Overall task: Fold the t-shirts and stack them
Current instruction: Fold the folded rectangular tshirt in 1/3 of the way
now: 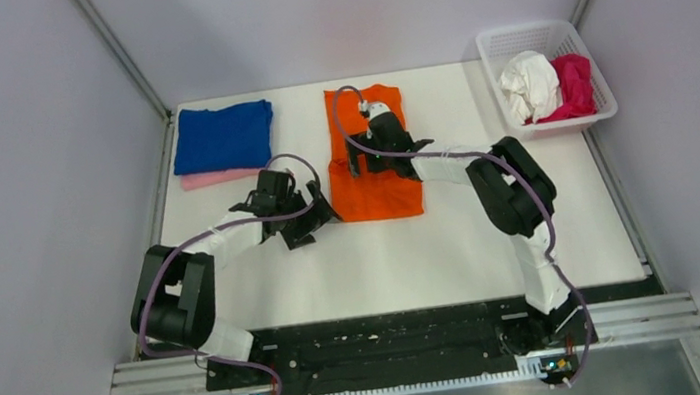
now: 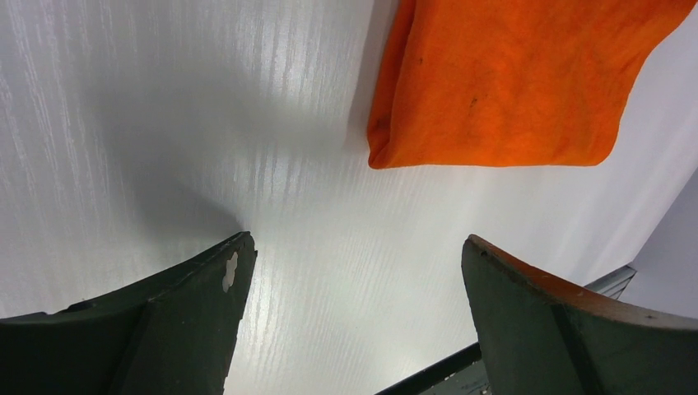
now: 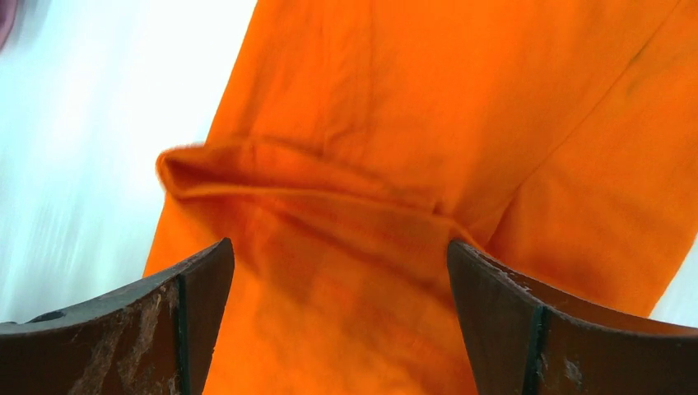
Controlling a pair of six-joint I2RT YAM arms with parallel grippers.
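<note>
Over the orange shirt (image 1: 377,189) the right hand (image 3: 339,247) gapes; the left hand (image 2: 358,237) gapes beside it. Best pinch both near corners evenly.

**Hidden or cut off, placed from the orange t-shirt**

1. Orange t-shirt (image 1: 377,189): from above I lose its middle under the right gripper (image 1: 382,148) and that arm's cable (image 1: 341,118). Both wrist views crop it at their edges.
2. Pink t-shirt (image 1: 220,177), left of the orange t-shirt: I see only a thin strip from under the blue t-shirt (image 1: 223,137).
3. White t-shirt (image 1: 531,85) and magenta t-shirt (image 1: 572,85), right of the orange t-shirt: both are crumpled. Their lower parts sit behind the basket (image 1: 573,120) wall.
4. Left gripper (image 2: 354,247), off the orange t-shirt's corner: its wrist view cuts the fingers at the bottom edge.
5. Table (image 3: 82,123), left of the orange t-shirt in the right wrist view: blurred.
</note>
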